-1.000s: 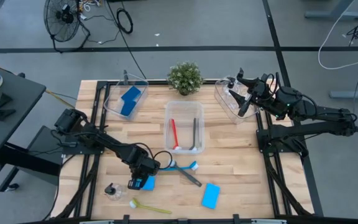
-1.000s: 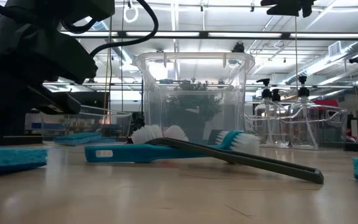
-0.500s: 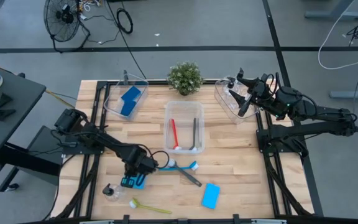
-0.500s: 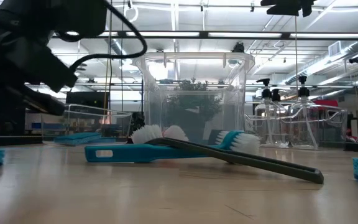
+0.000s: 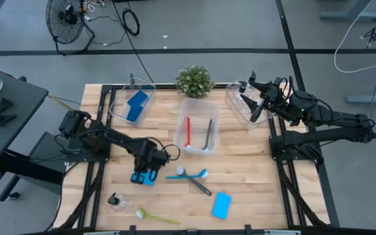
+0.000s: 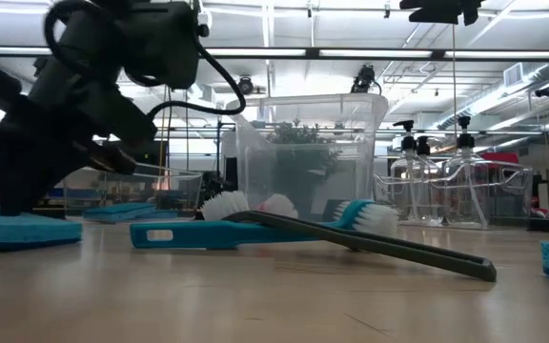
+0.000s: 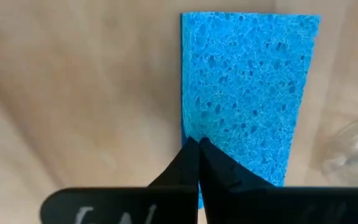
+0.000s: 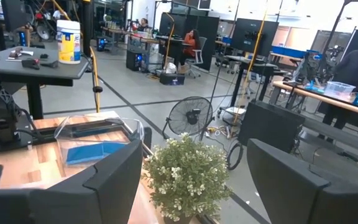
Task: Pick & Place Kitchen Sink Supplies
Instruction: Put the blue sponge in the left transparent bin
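High view: left tool [image 5: 143, 177] clenched on blue sponge [image 5: 148, 178]; crossed brushes [image 5: 191, 176] lie beside it.

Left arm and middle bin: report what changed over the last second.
The left gripper, shut on the blue sponge, carried it toward the table's far side, and the clear middle bin got pushed back and skewed. The right gripper, the crossed brushes and the other sponge stayed put.
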Controlling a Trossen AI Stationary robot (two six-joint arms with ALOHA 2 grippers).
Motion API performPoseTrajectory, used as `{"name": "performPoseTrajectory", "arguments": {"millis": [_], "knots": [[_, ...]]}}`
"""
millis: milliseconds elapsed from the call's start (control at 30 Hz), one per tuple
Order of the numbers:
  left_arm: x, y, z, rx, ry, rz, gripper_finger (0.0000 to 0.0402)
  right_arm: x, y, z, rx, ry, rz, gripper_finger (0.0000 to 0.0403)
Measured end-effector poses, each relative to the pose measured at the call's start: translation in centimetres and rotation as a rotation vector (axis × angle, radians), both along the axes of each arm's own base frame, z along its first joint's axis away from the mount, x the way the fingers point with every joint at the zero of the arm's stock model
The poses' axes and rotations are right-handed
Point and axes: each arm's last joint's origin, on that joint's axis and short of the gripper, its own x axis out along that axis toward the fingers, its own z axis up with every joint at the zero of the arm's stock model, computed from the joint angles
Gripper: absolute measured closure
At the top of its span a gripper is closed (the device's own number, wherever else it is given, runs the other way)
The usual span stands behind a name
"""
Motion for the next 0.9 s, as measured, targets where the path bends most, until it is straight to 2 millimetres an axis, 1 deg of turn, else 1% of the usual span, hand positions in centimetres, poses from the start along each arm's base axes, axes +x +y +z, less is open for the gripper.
{"name": "performPoseTrajectory", "arguments": {"millis": [133,267,367,467,633,800,900], "knots": [[-0.2,1.5,0.8,0.019,-0.004,-0.007,0.0401,0.0,0.0,0.0,0.0,-0.001,-0.001,0.0111],[-0.9,2.2,1.7,0.015,0.01,-0.035,0.0401,0.0,0.0,0.0,0.001,-0.002,-0.001,0.0111],[-1.5,2.1,2.4,-0.018,0.023,-0.09,0.0401,0.0,0.0,0.0,0.006,-0.005,-0.002,0.0111],[-2.1,1.7,3.2,-0.059,-0.002,-0.168,0.0401,0.0,0.0,0.0,0.003,-0.003,-0.002,0.0111],[-2.8,1.4,4.5,-0.093,-0.021,-0.192,0.0401,0.0,0.0,0.0,0.0,-0.001,-0.004,0.0111],[-3.3,1.6,6.9,-0.087,-0.075,-0.195,0.0401,0.0,0.0,0.0,0.0,0.0,-0.004,0.0111],[-3.8,2.1,8.8,-0.038,-0.115,-0.191,0.0401,0.0,0.0,0.0,0.0,-0.001,-0.004,0.0111]]}}
